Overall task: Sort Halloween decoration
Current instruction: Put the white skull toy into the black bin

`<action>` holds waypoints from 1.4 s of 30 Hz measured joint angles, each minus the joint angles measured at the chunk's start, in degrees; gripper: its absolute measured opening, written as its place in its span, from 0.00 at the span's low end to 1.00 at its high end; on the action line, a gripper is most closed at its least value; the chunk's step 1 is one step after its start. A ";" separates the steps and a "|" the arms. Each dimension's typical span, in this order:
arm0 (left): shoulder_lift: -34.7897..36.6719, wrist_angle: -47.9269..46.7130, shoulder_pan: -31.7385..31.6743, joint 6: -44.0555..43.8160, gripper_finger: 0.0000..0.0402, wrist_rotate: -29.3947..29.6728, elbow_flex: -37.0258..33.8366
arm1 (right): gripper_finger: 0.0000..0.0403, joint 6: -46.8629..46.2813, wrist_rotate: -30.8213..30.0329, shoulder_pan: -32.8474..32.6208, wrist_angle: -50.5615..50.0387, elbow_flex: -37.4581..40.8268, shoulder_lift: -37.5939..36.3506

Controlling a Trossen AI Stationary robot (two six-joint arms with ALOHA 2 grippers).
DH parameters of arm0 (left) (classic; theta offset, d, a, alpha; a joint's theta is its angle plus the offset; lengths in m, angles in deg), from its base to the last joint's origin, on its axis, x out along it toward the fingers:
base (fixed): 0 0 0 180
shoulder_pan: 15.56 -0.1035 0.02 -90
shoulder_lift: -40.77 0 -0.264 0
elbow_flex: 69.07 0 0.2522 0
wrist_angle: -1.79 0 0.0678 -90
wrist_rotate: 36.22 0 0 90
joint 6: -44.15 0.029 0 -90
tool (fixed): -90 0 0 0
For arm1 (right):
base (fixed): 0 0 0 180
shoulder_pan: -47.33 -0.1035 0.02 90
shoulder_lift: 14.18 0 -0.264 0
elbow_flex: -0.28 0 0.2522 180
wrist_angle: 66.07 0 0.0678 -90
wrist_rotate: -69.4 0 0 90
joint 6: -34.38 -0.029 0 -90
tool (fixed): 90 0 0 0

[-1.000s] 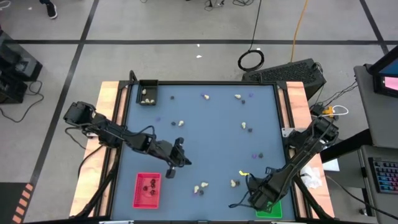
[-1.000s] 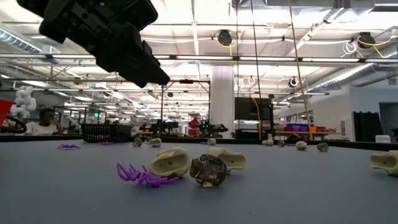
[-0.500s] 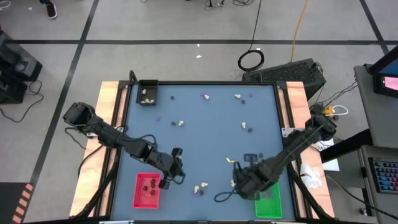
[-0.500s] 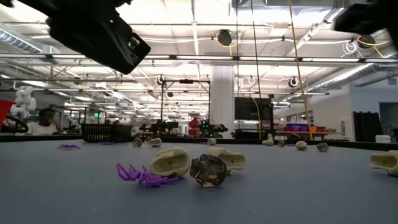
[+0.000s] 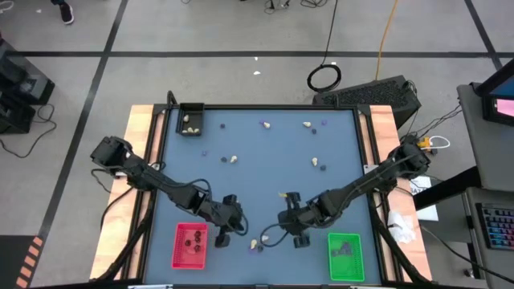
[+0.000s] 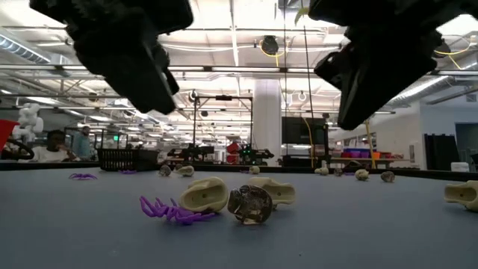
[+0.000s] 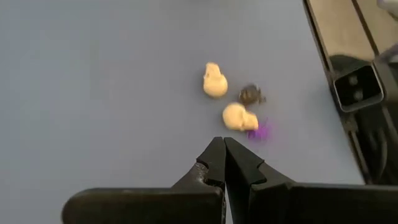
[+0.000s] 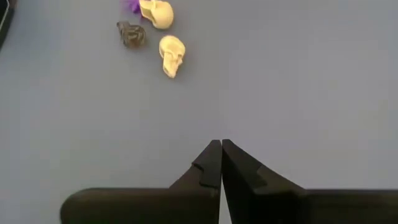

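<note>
A small cluster of Halloween decoration lies near the table's front middle: two cream skulls (image 7: 215, 81) (image 7: 236, 117), a dark lump (image 7: 250, 94) and a purple bit (image 7: 261, 130). The low view shows the same cluster (image 6: 224, 200) resting on the blue table top. My left gripper (image 5: 228, 222) hangs shut above the table just left of the cluster, between it and the red tray (image 5: 190, 257). My right gripper (image 5: 291, 222) hangs shut just right of the cluster. Both fingertip pairs (image 7: 224, 146) (image 8: 221, 148) hold nothing.
The red tray holds dark lumps. A green tray (image 5: 345, 265) sits at the front right, and a black tray (image 5: 191, 128) with cream lumps at the far left corner. More trinkets lie scattered across the far half, such as a cream one (image 5: 232, 159) and another (image 5: 316, 163).
My right gripper has swung from over the green tray toward the table's left, ending beside the cluster, and it has turned on the way. My left gripper has shifted a little toward the near edge, closer to the cluster. The trinkets have stayed put.
</note>
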 joint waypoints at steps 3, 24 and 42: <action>-2.26 0.02 0.04 -1.85 0.03 0.18 2.53 | 0.00 0.71 -0.04 0.24 3.36 1.95 0.00; -15.35 -5.43 6.11 -8.75 0.46 10.99 14.28 | 0.00 4.97 -3.04 0.96 3.76 2.45 0.00; -21.45 -6.52 6.01 -12.03 0.46 8.75 18.19 | 0.00 6.43 -2.82 0.85 3.43 2.45 0.00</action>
